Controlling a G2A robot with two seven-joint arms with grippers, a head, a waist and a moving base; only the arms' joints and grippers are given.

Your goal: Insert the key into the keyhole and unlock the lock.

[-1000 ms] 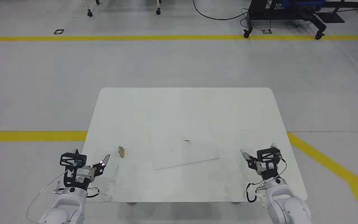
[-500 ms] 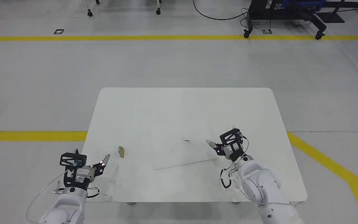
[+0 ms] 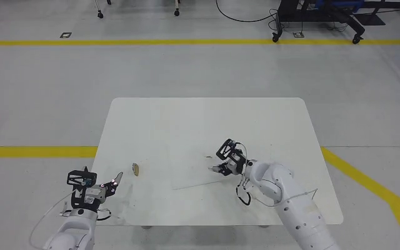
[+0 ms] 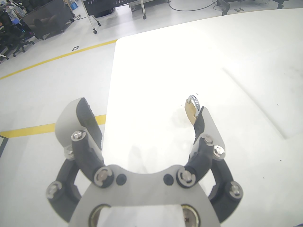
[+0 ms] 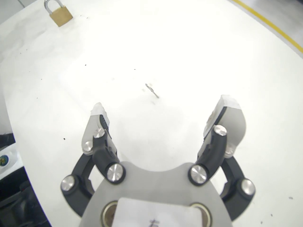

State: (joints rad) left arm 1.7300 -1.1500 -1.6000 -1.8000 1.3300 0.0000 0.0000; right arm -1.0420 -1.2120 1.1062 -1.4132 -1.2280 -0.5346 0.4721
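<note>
Right claw (image 5: 163, 105) gapes near the key (image 5: 152, 90) — padlock (image 5: 60, 14) well apart.

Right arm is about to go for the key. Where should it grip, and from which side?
Probably from straight above: the key lies flat on the table, a thin sliver ahead of the open right gripper. Pinch across its narrow width at the head, leaving the blade free; which end that is I cannot tell.

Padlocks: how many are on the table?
1. The small brass padlock with a silver shackle sits on the white table, on the robot's left side, close to the left gripper and its open fingers. None looks hidden.
</note>
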